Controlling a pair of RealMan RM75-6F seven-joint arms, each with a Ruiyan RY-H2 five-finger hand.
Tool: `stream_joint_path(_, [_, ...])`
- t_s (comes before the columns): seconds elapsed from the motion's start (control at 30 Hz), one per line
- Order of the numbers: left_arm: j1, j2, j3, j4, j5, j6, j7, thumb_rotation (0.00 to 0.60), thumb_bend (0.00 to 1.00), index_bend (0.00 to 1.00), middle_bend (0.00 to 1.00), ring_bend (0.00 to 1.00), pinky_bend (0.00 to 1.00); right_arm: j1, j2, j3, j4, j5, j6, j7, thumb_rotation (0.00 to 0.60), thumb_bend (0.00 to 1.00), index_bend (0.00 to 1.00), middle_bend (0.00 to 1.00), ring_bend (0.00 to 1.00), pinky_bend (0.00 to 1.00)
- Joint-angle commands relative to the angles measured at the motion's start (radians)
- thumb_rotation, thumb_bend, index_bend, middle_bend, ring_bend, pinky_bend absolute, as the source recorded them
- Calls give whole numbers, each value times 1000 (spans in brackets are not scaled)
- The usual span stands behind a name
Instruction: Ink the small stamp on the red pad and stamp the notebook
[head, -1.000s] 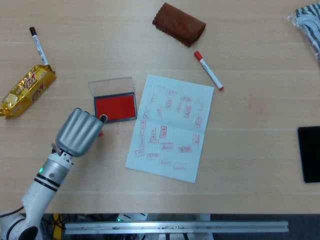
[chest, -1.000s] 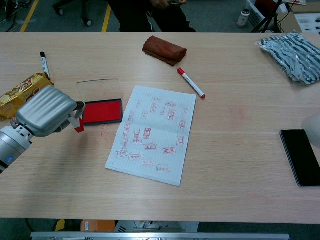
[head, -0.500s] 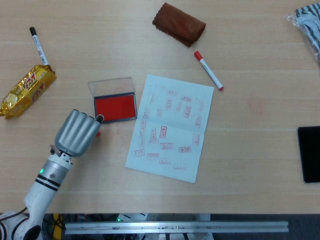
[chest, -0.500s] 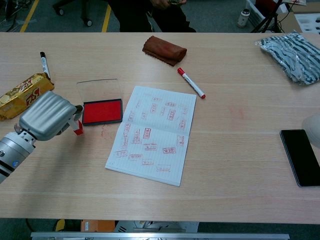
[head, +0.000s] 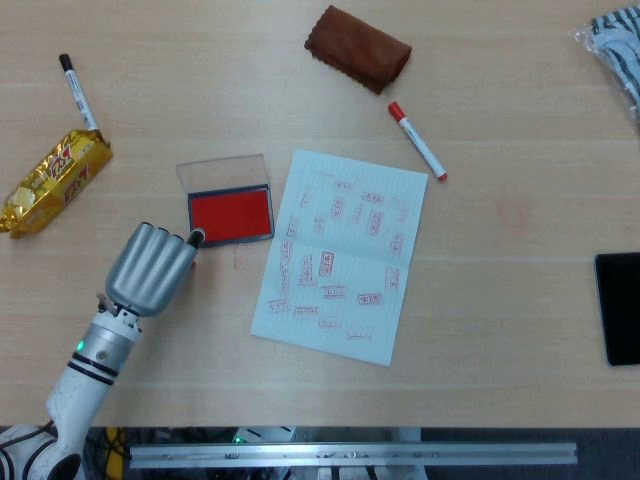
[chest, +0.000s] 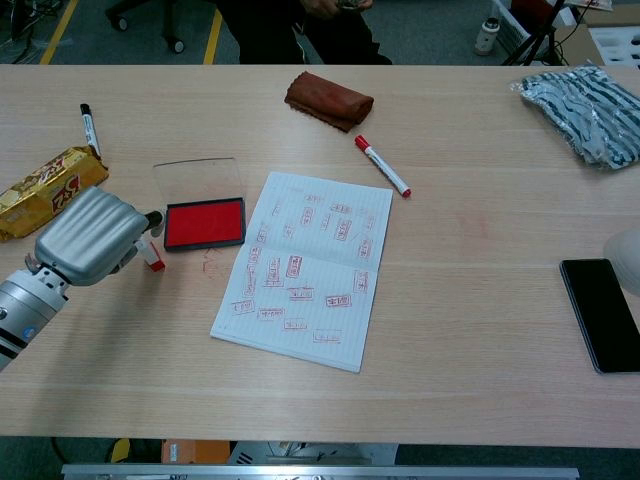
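My left hand (head: 150, 268) (chest: 90, 235) is at the front left of the table, its fingers just letting go of the small stamp (chest: 153, 257). The stamp is white with a red base, and its lower end is at the table surface just left of the red ink pad (head: 230, 212) (chest: 204, 222). In the head view the hand hides the stamp. The pad's clear lid (head: 220, 172) lies open behind it. To the right lies the open notebook (head: 342, 255) (chest: 305, 268), covered with several red stamp marks. Only a pale sliver of my right hand (chest: 630, 258) shows at the right edge.
A gold snack packet (head: 55, 180) and a black marker (head: 77, 92) lie at the far left. A red marker (head: 417, 140) and a brown cloth (head: 358, 48) lie behind the notebook. A black phone (chest: 603, 314) is at the right, a striped bag (chest: 585, 110) at the back right.
My left hand has drawn back left and down with the stamp. The stamp has gone from hanging tilted beside the pad to low at the table surface.
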Motion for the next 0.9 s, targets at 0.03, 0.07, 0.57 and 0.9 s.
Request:
stream_joint_path(0.03, [3,25,-12,-37,6,15,4,600,290,404,999,1000,1000,-1,0,0,1,1,2,2,600,157,331,400,348,459])
stream_joint_path(0.07, [3,38,-16,-57,7,19,9,600,290,386,994,997,1000,-3,1,1,3,2,4,4,600,158,331,400,348,459])
stream_joint_path(0.57, [47,306,-147,-439,-173,52,-136,600,288,222,484,471,747,9,15,10,16,21,-23,30,600,160,331,400,317,464])
stream_joint_path(0.9, [161,398,-110,-455,-175,151,-308,600,289,261,401,400,606,23,6,11,12,24,-45,27,600,160,331,400,317,463])
